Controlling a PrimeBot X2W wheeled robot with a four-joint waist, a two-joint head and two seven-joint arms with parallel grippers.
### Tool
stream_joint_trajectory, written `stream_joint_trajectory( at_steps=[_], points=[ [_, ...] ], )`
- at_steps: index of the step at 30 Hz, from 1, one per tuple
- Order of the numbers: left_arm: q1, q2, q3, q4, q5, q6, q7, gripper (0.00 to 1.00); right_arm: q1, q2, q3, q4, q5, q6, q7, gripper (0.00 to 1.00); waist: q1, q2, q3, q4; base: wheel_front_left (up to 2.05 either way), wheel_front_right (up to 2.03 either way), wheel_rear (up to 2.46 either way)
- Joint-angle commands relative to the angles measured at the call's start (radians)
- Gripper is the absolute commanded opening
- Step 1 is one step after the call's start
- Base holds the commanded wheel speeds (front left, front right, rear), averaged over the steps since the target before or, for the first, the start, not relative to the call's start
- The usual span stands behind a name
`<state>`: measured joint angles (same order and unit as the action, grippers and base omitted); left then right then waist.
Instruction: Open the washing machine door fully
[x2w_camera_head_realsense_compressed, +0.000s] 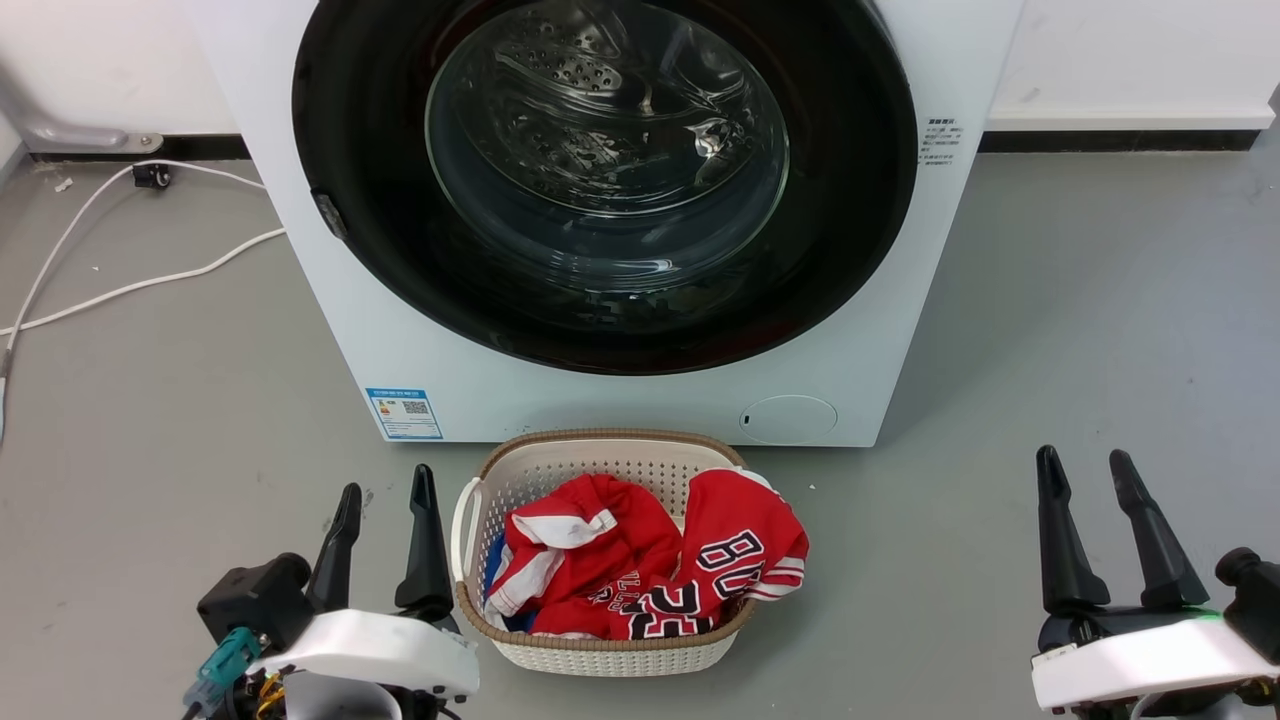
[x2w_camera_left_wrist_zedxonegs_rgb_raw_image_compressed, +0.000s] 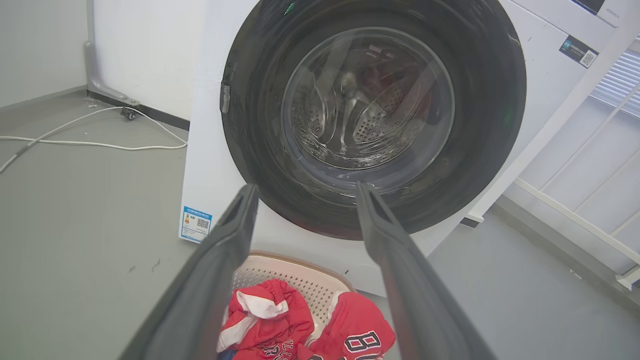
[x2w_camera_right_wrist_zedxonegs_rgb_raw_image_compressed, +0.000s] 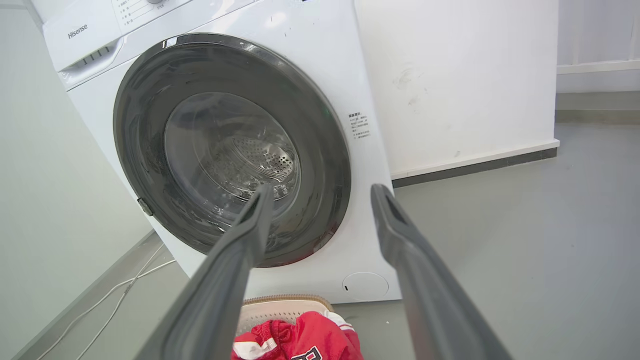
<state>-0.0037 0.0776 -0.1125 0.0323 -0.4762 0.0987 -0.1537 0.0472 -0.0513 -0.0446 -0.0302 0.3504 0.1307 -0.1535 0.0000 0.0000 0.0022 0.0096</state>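
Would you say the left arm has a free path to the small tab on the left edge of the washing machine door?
Probably yes: the left gripper is open, nothing stands between it and the tab, and the laundry basket sits off to its right.

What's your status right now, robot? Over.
Left claw and right claw open, empty. Washing machine door shut. Laundry basket of red clothes sits just in front, below the door.
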Motion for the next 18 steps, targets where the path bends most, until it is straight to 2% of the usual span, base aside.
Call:
stream_joint_trajectory(
  at_steps=[1, 18],
  points=[
    [0.006, 0.002, -0.003, -0.014, 0.029, 0.003, -0.011, 1.00, 0.005, 0.000, 0.000, -0.020, -0.029, 0.000, -0.011, 1.00, 0.0000, 0.0000, 0.000, 0.001, 0.00, 0.00, 0.00],
    [0.027, -0.009, -0.010, -0.019, 0.174, -0.007, -0.050, 1.00, 0.030, 0.001, -0.015, -0.051, -0.140, 0.000, -0.051, 1.00, 0.0000, 0.0000, -0.002, 0.002, 0.00, 0.00, 0.00]
  ],
)
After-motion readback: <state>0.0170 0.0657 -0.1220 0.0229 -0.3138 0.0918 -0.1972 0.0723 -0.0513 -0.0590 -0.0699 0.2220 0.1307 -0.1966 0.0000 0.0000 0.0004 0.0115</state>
